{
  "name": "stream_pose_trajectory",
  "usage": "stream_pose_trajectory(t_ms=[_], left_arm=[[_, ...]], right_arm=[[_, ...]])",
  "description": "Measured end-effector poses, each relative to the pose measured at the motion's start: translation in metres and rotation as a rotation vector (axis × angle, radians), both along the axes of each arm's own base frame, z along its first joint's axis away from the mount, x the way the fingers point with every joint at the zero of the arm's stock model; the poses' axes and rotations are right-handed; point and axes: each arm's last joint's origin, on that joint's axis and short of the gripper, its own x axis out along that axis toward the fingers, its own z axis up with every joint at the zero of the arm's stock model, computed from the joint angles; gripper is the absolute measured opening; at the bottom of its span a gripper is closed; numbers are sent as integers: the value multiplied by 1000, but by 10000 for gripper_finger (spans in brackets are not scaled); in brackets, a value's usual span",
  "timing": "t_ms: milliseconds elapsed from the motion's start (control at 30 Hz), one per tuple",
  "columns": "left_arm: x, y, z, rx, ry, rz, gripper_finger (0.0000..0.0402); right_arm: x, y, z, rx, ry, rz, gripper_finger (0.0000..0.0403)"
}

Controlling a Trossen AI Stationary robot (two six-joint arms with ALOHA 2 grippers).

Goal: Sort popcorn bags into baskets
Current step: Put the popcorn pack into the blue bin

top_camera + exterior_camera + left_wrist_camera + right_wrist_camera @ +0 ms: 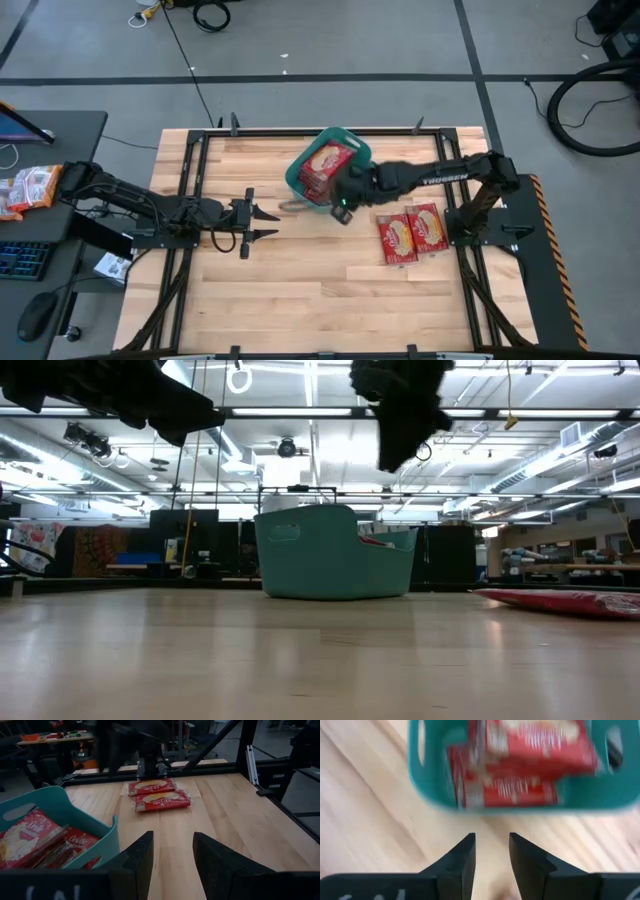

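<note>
The left arm reaches in from the left side, and its tool has both fingers apart with nothing between them. The right arm stretches in from the right, and its tool is also apart and empty.

Under your left pincer lies a bare wooden table edged by a black frame. Well behind that pincer, off the table, you have a dark desk with a keyboard and a mouse. Well behind the right pincer, a black cable loops on the grey floor.
</note>
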Motion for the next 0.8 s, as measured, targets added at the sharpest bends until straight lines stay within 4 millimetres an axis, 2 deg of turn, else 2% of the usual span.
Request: stream_pose_trajectory(t_ms=[167, 433, 600, 800], left_arm=[[0, 0, 0, 0, 0, 0, 142], [0, 0, -1, 1, 8, 0, 142], [0, 0, -1, 0, 8, 0, 142], [0, 0, -1, 1, 11, 0, 142]], right_arm=[[-19, 31, -29, 48, 131, -65, 128], [-47, 59, -77, 167, 266, -215, 170], [-51, 71, -94, 177, 304, -293, 200], [-48, 80, -118, 156, 391, -367, 206]])
